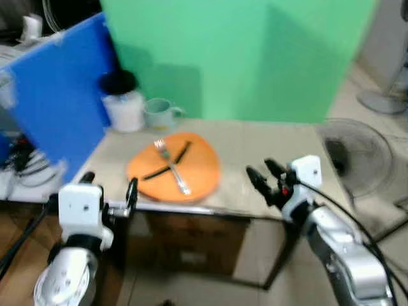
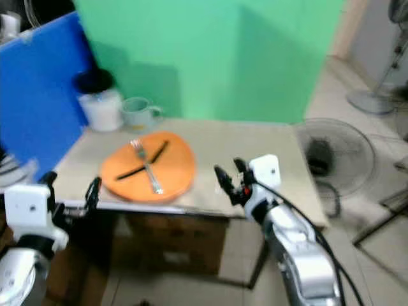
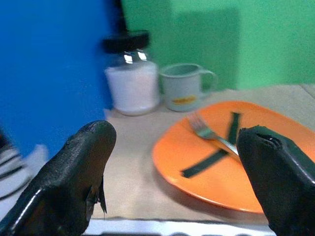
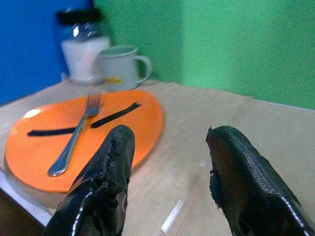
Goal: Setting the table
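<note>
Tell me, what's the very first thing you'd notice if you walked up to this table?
The bright orange plate near the table's front edge, with a silver fork lying across a black strip on it. Behind it, by the blue board, stand a jar with a black lid and a pale mug. The left gripper and right gripper are open at the front edge, either side of the plate.
</note>
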### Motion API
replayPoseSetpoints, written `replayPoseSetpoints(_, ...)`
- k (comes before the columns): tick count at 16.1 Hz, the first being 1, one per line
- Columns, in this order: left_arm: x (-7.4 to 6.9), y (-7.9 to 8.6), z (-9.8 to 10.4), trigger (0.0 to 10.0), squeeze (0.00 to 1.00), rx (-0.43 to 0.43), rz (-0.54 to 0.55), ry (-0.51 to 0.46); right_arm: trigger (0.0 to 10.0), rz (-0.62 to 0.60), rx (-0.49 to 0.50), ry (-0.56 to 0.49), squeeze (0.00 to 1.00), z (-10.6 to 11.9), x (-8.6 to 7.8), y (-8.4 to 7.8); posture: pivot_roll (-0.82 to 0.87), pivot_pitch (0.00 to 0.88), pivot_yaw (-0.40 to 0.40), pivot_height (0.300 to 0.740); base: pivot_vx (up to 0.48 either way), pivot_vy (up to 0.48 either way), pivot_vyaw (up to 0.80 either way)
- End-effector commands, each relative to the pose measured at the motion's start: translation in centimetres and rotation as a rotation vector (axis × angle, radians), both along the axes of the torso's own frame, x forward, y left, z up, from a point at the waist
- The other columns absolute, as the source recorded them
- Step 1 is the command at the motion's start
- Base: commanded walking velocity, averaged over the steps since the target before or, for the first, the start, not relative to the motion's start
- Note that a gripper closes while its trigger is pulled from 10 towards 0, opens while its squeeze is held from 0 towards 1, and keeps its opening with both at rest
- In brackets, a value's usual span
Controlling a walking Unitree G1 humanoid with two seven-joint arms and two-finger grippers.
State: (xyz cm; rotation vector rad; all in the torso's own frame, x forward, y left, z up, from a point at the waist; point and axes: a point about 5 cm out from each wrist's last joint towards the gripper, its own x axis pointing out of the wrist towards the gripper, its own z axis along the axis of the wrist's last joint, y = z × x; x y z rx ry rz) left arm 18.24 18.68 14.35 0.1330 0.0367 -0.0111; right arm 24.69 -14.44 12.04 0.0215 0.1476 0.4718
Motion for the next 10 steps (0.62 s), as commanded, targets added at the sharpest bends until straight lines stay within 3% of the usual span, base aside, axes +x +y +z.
replayPoseSetpoints(1,-0.1,0.2,0.2,10.0,0.00,0.019,0.002,-0.008,10.0,0.034,0.000,-0.007,0.00,0.1,0.1,0.8,0.01,0.000,0.043,0.740,0.326,0.000,0.80)
replayPoseSetpoints(3,-0.1,0.1,0.3,10.0,0.00,0.026,-0.008,-0.010,10.0,0.036,0.028,-0.002,0.00,0.2,0.2,1.0,0.01,0.000,0.047,0.740,0.330,0.000,0.80)
replayPoseSetpoints(5,0.0,0.1,0.4,10.0,0.00,0.033,-0.023,-0.008,10.0,0.003,0.066,0.012,0.00,0.3,0.4,0.8,0.01,0.000,0.051,0.740,0.334,0.000,0.00)
replayPoseSetpoints(10,0.2,-0.9,0.0,10.0,0.00,0.011,-0.168,0.027,10.0,-0.003,-0.005,0.029,0.00,1.0,0.7,0.8,-0.01,0.000,0.053,0.740,0.253,0.000,0.00)
